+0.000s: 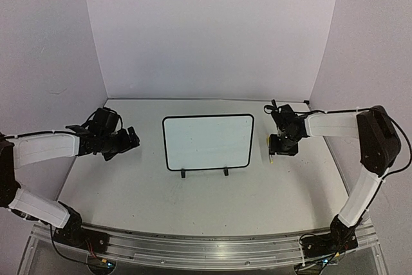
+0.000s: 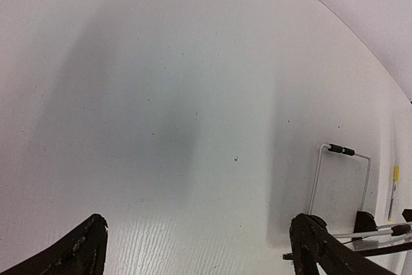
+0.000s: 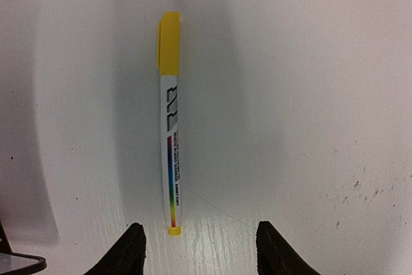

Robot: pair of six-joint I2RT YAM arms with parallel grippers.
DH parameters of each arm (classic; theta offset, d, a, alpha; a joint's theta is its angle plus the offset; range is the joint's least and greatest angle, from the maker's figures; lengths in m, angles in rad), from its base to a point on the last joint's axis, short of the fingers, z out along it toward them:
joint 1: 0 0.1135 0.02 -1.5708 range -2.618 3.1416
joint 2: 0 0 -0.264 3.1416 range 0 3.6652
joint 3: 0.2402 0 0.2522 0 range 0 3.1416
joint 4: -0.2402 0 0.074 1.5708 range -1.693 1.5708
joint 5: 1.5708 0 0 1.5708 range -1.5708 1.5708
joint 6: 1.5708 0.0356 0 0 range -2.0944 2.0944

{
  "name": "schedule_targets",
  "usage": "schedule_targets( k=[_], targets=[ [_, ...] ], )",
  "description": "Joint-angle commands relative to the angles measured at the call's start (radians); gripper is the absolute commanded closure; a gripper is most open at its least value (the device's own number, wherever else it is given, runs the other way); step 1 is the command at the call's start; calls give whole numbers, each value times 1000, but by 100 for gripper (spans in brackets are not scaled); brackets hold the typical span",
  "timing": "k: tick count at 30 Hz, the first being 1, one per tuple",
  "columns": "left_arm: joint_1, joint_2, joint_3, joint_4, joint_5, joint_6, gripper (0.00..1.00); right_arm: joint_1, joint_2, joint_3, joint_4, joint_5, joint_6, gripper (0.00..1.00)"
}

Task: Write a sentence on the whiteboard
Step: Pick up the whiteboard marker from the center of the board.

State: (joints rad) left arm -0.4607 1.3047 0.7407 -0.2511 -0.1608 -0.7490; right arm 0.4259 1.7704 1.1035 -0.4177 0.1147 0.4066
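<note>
The whiteboard [image 1: 207,142], white with a thin black frame and two small black feet, lies in the middle of the table. No sentence shows on its face. My left gripper [image 1: 132,138] hovers just left of the board, open and empty. In the left wrist view its fingers [image 2: 198,223] stand wide over bare table. A white marker [image 3: 170,127] with a yellow cap lies right of the board. My right gripper [image 3: 201,230] is above the marker's tail end, jaws apart and not touching it. In the top view this gripper [image 1: 282,149] covers most of the marker [image 1: 271,147].
White walls close in the table at the back and both sides. A corner of the board's frame [image 3: 19,263] shows at the lower left of the right wrist view. The board's outline [image 2: 341,181] and the marker [image 2: 394,191] sit far right in the left wrist view.
</note>
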Motion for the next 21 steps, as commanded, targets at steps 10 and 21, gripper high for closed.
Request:
schedule_targets(
  k=[10, 21],
  targets=[
    [7, -124, -41, -47, 11, -9, 2, 1, 175, 168, -79, -27, -39, 64],
    [7, -138, -39, -64, 31, 0, 2, 1, 232, 187, -83, -27, -18, 80]
  ],
)
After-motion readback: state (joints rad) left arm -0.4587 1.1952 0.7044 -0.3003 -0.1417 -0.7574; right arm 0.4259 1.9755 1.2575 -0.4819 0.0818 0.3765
